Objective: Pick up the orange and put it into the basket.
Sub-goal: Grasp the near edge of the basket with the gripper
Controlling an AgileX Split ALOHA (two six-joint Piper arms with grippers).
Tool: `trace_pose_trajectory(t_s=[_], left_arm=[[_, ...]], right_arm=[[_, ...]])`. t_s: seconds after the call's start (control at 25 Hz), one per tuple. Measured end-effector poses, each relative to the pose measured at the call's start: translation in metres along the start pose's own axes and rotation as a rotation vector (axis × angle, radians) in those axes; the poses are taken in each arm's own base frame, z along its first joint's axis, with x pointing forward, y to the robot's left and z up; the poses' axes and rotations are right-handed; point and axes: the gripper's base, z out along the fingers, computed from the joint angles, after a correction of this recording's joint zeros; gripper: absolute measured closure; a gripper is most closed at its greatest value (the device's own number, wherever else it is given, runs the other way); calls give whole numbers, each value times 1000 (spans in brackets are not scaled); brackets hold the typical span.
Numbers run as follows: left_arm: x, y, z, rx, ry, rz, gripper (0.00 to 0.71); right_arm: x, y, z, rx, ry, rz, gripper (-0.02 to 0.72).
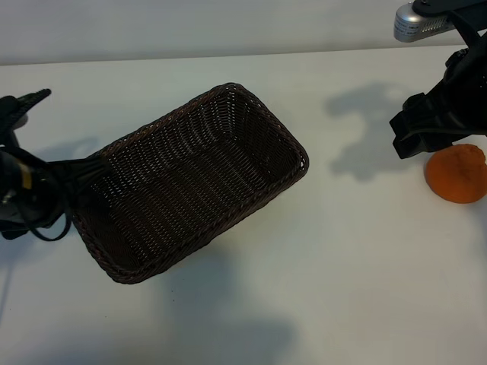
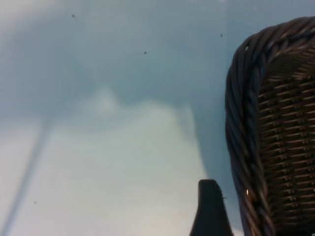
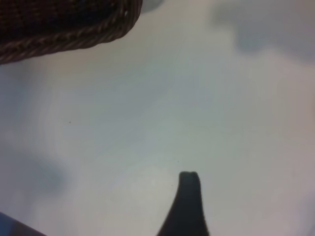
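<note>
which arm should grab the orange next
Right. The right gripper hangs close beside the orange, fingers open and empty. The left gripper is at the basket, far from the fruit.

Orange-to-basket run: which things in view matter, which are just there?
Job:
small round orange fruit
dark brown woven wicker basket
right gripper, open, beside the fruit
left gripper, at the basket's end

Just there:
white table
silver lamp-like fixture
</note>
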Motion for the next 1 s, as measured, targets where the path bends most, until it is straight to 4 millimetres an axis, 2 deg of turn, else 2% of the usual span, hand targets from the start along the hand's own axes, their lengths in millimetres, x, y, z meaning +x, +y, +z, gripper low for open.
trace_pose_trajectory(t_s=[0.16, 0.4, 0.72, 1.0], left_arm=[[1, -3, 10, -23, 25, -7, 197], [-2, -5, 13, -15, 3, -38, 197], [-2, -14, 37, -18, 23, -35, 197], [-3, -16, 46, -18, 32, -40, 197]], right_arm=[[0, 0, 0, 0, -1, 0, 108], [0, 0, 0, 0, -1, 0, 108], [0, 0, 0, 0, -1, 0, 108], [0, 0, 0, 0, 2, 0, 108]])
